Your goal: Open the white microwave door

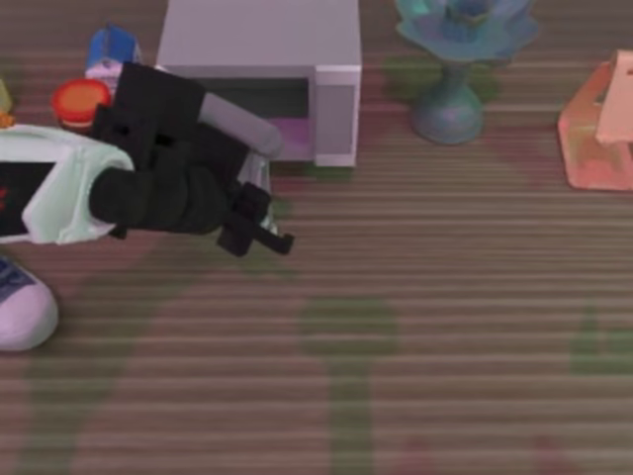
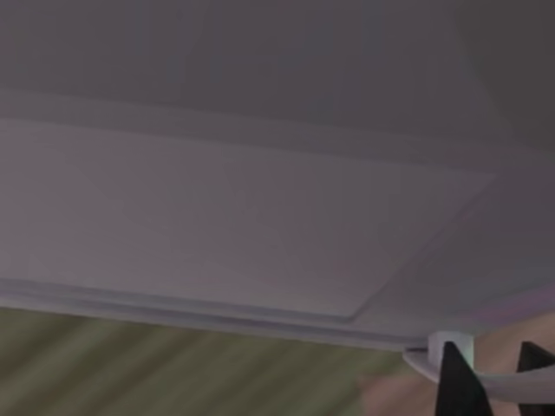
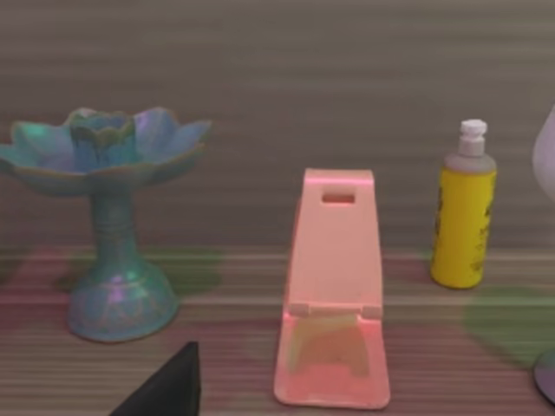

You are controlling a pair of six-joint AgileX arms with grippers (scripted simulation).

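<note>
The white microwave [image 1: 257, 40] stands at the back of the table, left of centre. Its white microwave door [image 1: 237, 117] is swung partly outward, and the purple interior floor [image 1: 295, 134] shows behind it. My left gripper [image 1: 255, 226] is in front of the door's free edge. In the left wrist view the door [image 2: 217, 225] fills the picture, and my left gripper [image 2: 490, 364] is shut on the door's curved white handle [image 2: 499, 386]. My right gripper [image 3: 173, 390] is outside the top view, parked and facing the table's right side.
A red-capped jar [image 1: 81, 99], a blue carton [image 1: 112, 47] and a shoe [image 1: 20, 307] crowd the left. A teal lotus stand [image 1: 455, 59] and a pink phone holder [image 1: 598, 129] stand right of the microwave. A yellow bottle [image 3: 464, 225] stands beyond.
</note>
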